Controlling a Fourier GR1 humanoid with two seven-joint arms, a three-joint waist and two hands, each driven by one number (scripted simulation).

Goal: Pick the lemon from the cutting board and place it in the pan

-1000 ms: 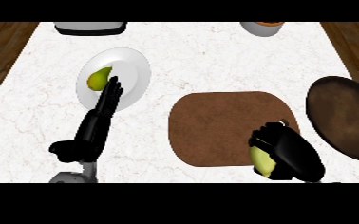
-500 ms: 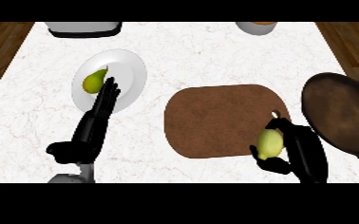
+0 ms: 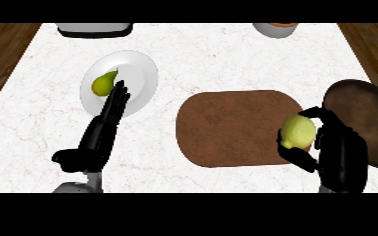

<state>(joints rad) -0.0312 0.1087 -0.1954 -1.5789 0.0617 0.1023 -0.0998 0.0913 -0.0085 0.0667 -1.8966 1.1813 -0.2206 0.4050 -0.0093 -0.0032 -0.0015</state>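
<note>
A yellow-green lemon (image 3: 298, 132) is held over the right end of the brown cutting board (image 3: 229, 128). My right hand (image 3: 336, 145) is shut on it, thumb and fingers curled round its right side. The dark pan (image 3: 357, 110) lies just to the right, partly hidden by that hand and cut off by the view's edge. My left hand (image 3: 100, 135) is open at the lower left, its straight fingers reaching up over the rim of a white plate (image 3: 137, 72).
A green pear (image 3: 104, 83) lies on the white plate. A grey appliance (image 3: 94, 28) sits at the back left and a bowl (image 3: 275, 29) at the back right. Wooden strips border the marble counter on both sides.
My right hand has risen with the lemon and shifted slightly toward the pan. The view has shifted a little. The left hand holds its pose.
</note>
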